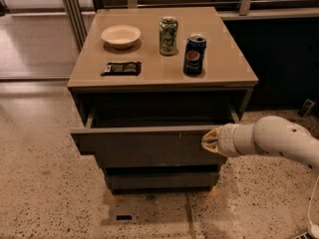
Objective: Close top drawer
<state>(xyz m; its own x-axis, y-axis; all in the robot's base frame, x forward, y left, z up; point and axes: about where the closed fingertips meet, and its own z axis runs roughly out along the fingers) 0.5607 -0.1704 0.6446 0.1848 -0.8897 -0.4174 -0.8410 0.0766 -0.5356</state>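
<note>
- While it is resting against the right end of the top drawer (144,146), the hand (210,140) is sitting at the tip of the white arm (279,143) reaching in from the right; it is closed.
- The top drawer is standing partly pulled out, its front apparently touching the hand.
- By my judgement the pushing step is in hand, and the next move is calling for a straight, steady shove inward until that front is lying flush.
- Pushing this far off-centre is risking a skewed, jammed drawer.
- Beneath the top drawer, two narrower fronts (159,169) are sitting further in.
- Above the top drawer, the desk (227,71) is carrying a blue can (194,54), a green can (168,35), a dark packet (121,67) and a bowl (120,35).
</note>
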